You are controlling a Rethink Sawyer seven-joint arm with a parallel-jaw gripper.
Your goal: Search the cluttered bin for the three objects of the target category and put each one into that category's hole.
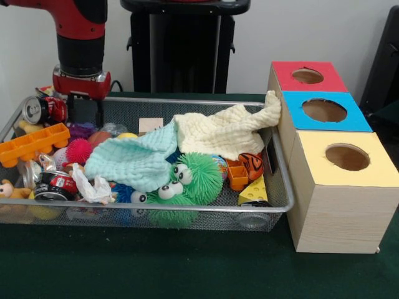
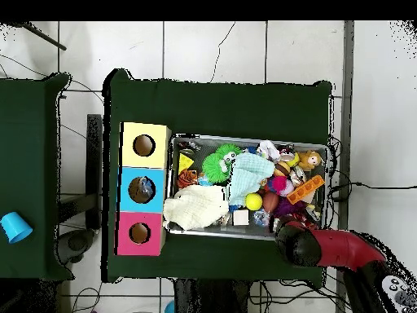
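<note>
Bin [image 1: 187, 103] holdings — my claw [image 1: 84, 112] sunk at its far corner by the can [image 1: 32, 109], grip state untellable; cream cloth [image 1: 227, 131] and mint cloth [image 1: 134, 159] drape mid-bin — likely soft, light, limp, best pinched at a raised fold.

claw [image 1: 84, 112] tips hidden behind bin [image 1: 187, 101] clutter, cloths [image 1: 187, 146] covering toys beneath
</note>
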